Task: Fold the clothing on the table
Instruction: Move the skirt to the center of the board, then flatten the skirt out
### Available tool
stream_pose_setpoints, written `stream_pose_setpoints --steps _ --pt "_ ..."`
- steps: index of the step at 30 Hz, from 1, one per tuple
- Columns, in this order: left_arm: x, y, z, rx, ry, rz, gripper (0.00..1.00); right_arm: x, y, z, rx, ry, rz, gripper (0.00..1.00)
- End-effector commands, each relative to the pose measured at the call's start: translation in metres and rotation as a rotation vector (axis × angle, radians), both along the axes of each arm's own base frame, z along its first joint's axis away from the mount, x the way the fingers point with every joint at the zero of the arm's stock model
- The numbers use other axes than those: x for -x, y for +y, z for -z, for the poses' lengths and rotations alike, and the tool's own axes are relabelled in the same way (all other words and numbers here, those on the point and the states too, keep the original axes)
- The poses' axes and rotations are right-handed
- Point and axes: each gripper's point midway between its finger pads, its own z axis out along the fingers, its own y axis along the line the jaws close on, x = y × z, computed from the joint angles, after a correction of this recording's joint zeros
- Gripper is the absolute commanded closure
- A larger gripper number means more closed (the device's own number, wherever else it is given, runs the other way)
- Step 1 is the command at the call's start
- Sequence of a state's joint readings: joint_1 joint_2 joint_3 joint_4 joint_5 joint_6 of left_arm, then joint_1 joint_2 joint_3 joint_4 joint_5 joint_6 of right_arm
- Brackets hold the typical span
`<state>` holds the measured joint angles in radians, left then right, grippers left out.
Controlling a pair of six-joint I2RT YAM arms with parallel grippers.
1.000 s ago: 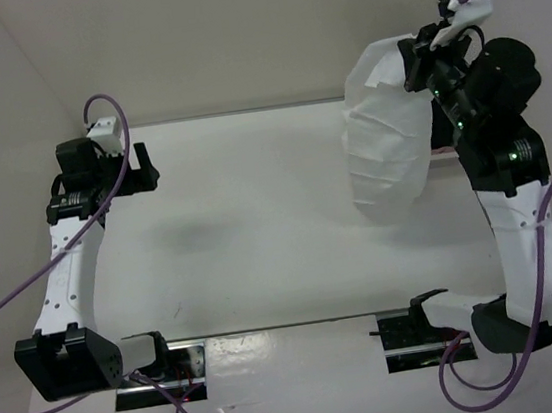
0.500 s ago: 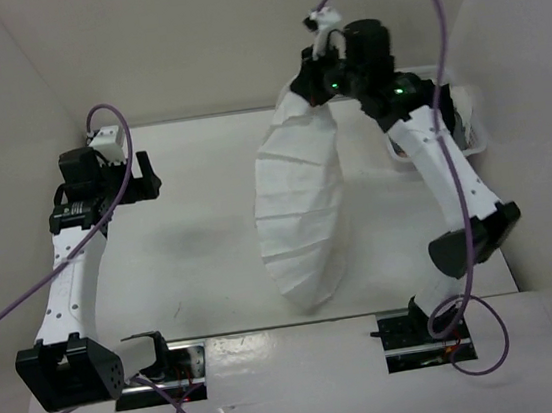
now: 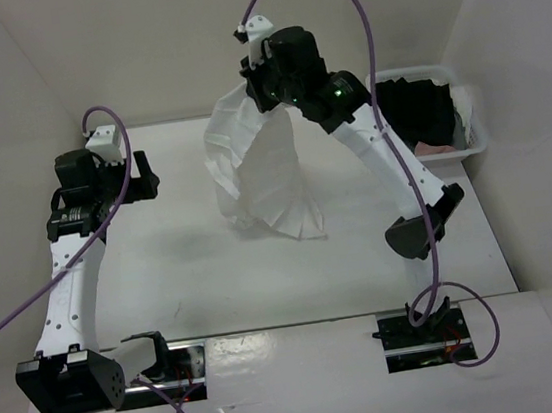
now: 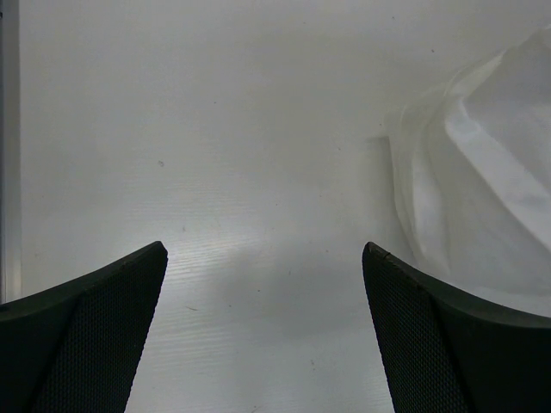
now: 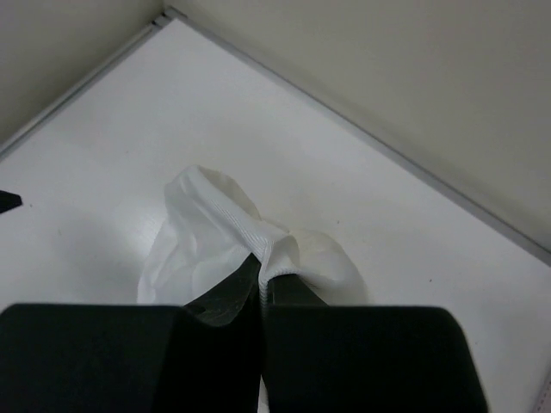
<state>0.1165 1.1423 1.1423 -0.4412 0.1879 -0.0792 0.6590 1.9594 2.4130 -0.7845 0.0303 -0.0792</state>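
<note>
Left arm (image 3: 66, 262) hasn't budged over the last second: parked at the left side of the tabletop (image 3: 183, 268), left jaws fully spread with nothing between them, clothing (image 3: 263, 183) just showing at the right of its wrist view. What did move: right arm (image 3: 380, 153) has swung the clothing from the right edge across to mid-tabletop, so the bin (image 3: 478, 141) with the black garment (image 3: 415, 109) is now uncovered. Right jaws are clenched on a bunched bit of the upper edge. The clothing hangs from them, and its lower hem looks to be touching down near centre, crumpled. My call for this step: lower slowly while dragging toward the near edge so the pleats lay out flat rather than pile up, then let go. I'd bring the left in on a free corner only once it's spread.
</note>
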Motion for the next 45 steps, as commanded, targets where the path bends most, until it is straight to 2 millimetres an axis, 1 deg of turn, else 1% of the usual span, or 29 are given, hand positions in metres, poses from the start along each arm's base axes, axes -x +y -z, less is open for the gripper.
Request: stream_pose_setpoints --steps 1,4,5,6,9,10,11,12,13,14,15,17,18,21,24,27,28,30,32,33,34,36,37,38,39,40,41,42,45 --pt "-0.002 0.000 -0.010 -0.013 -0.049 0.012 0.00 0.042 -0.025 -0.111 -0.157 -0.215 -0.011 1.00" --pt "-0.003 -0.002 -0.007 -0.008 -0.039 0.020 0.00 0.067 -0.019 -0.104 -0.163 -0.164 -0.122 1.00" --pt "-0.003 -0.002 -0.007 -0.008 -0.039 0.020 0.00 0.068 -0.012 -0.091 -0.158 -0.125 -0.149 1.00" --pt "-0.003 -0.002 -0.007 -0.008 -0.039 0.020 0.00 0.071 -0.006 -0.062 -0.125 -0.059 -0.183 1.00" --pt "-0.003 -0.002 -0.007 -0.008 -0.039 0.020 0.00 0.093 0.020 -0.009 -0.076 0.065 -0.345 1.00" --pt "-0.003 -0.002 -0.007 -0.008 -0.039 0.020 0.00 0.109 0.031 0.026 -0.003 0.106 -0.424 1.00" --pt "-0.003 -0.002 -0.007 -0.008 -0.039 0.020 0.00 0.123 0.037 0.046 0.038 0.137 -0.475 0.97" --pt "-0.002 -0.002 -0.003 -0.007 -0.029 0.020 0.00 0.136 0.040 0.085 0.107 0.198 -0.513 0.86" --pt "-0.002 -0.002 -0.003 -0.006 -0.029 0.020 0.00 0.161 0.052 0.110 0.196 0.200 -0.589 0.78" --pt "-0.004 -0.002 -0.005 -0.008 -0.038 0.020 0.00 0.167 0.049 0.135 0.292 0.205 -0.570 0.66" --pt "-0.002 -0.002 -0.008 -0.009 -0.048 0.020 0.00 0.181 0.044 0.173 0.394 0.240 -0.587 0.41" --pt "-0.002 -0.003 -0.008 -0.005 -0.048 0.028 0.00 0.212 0.048 0.206 0.527 0.233 -0.629 0.30" --pt "-0.002 -0.003 -0.008 -0.005 -0.048 0.028 0.00 0.221 0.037 0.230 0.601 0.261 -0.639 0.29" --pt "-0.002 -0.003 -0.008 -0.005 -0.048 0.028 0.00 0.241 0.026 0.228 0.614 0.274 -0.721 0.19" --pt "-0.002 -0.005 -0.008 0.000 -0.049 0.036 0.00 0.249 0.015 0.208 0.616 0.239 -0.758 0.11" --pt "-0.002 -0.005 -0.008 0.000 -0.049 0.036 0.00 0.228 0.008 0.178 0.592 0.127 -0.657 0.10" --pt "-0.002 -0.005 -0.008 0.000 -0.049 0.036 0.00 0.213 0.011 0.167 0.555 0.073 -0.594 0.10" --pt "-0.001 -0.005 -0.004 0.001 -0.040 0.036 0.00 0.167 -0.007 0.148 0.527 0.000 -0.394 0.06" --pt "-0.001 -0.005 -0.004 0.001 -0.040 0.036 0.00 0.138 -0.021 0.142 0.472 0.000 -0.295 0.05" --pt "-0.001 -0.005 -0.004 0.001 -0.040 0.036 0.00 0.121 -0.028 0.144 0.451 0.014 -0.242 0.03" --pt "-0.001 -0.005 -0.004 0.001 -0.040 0.036 0.00 0.096 -0.047 0.144 0.426 0.027 -0.168 0.03" --pt "-0.001 -0.005 -0.004 0.001 -0.040 0.036 0.00 0.067 -0.058 0.142 0.384 0.030 -0.085 0.02" --pt "-0.001 -0.005 -0.004 0.001 -0.040 0.036 0.00 0.044 -0.067 0.148 0.372 0.063 -0.037 0.02" --pt "-0.001 -0.005 -0.004 0.001 -0.040 0.036 0.00 0.034 -0.069 0.155 0.377 0.083 -0.028 0.02" --pt "-0.001 -0.005 -0.004 0.001 -0.040 0.036 0.00 0.020 -0.067 0.175 0.388 0.130 -0.010 0.02" --pt "-0.002 -0.005 -0.001 0.002 -0.031 0.036 0.00 0.008 -0.075 0.179 0.378 0.155 0.027 0.02" --pt "-0.002 -0.005 -0.001 0.002 -0.031 0.036 0.00 -0.003 -0.070 0.170 0.355 0.139 0.026 0.02" --pt "-0.002 -0.005 -0.001 0.002 -0.031 0.036 0.00 -0.011 -0.064 0.185 0.346 0.174 0.014 0.02" --pt "-0.002 -0.005 -0.001 0.002 -0.031 0.036 0.00 -0.029 -0.050 0.175 0.321 0.145 0.008 0.02"
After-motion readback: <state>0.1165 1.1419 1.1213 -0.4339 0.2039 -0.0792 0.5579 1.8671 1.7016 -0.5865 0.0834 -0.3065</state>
